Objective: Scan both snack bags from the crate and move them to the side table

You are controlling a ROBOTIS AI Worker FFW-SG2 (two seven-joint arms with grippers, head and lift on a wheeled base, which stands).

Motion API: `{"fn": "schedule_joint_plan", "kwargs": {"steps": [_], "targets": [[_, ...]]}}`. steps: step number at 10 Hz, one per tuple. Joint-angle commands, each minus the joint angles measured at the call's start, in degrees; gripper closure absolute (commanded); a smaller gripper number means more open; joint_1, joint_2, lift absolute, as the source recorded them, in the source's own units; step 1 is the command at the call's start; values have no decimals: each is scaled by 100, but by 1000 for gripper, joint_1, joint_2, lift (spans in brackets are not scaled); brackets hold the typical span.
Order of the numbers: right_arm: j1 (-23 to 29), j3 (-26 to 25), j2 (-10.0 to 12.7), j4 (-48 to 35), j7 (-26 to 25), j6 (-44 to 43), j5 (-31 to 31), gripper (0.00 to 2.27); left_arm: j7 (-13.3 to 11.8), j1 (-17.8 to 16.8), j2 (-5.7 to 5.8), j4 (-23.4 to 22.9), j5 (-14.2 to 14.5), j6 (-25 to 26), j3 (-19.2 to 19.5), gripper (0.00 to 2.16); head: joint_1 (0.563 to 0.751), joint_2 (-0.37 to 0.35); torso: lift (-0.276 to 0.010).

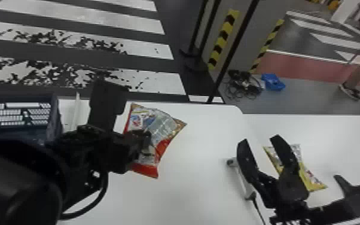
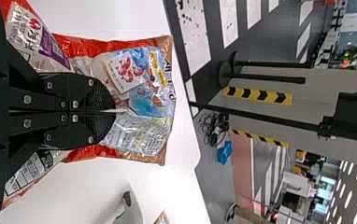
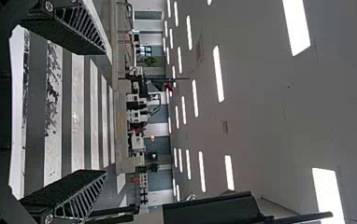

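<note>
Far left of the red snack bag (image 1: 166, 127), a dark blue crate (image 1: 21, 133), partly tucked behind the black left arm (image 1: 15, 185). Also left of the red bag, but closer, a thin white strip (image 1: 76, 112). Right at the red bag, the left claw (image 1: 146, 142), pinched tight on it. In the left wrist view, red bag caught between the two fingertips and poking out past them. Touching the table or up off it, cannot tell. Right of the red bag, a big bit of white table (image 1: 200, 161). More to the right of it, well apart, a gray scanner (image 1: 243, 181) with a black cord. Next, right of the red bag too, the right claw (image 1: 260, 140), fingers wide apart. Behind the red bag and off to the right, a little blue bin (image 1: 273, 82) on the floor. Farther right of the red bag, a yellow snack bag (image 1: 311, 179), partly hidden by the right claw.
</note>
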Motion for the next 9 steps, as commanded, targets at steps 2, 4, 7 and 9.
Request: {"fn": "schedule_joint_plan", "kwargs": {"steps": [2, 4, 7, 9], "targets": [[-75, -13, 0, 79, 2, 0, 9, 80, -268, -193, -16, 1109, 0, -742, -199, 1882, 695, -350, -95], [-154, -5, 0, 140, 2, 18, 9, 80, -391, -316, -16, 1812, 0, -1340, -340, 1878, 695, -350, -95], [-277, 31, 0, 316, 2, 0, 0, 80, -444, -536, -16, 2761, 0, -2043, -568, 1878, 695, -350, -95], [-391, 48, 0, 413, 2, 18, -35, 80, -550, -677, -16, 3298, 9, -2430, -823, 1878, 695, -350, -95]]}}
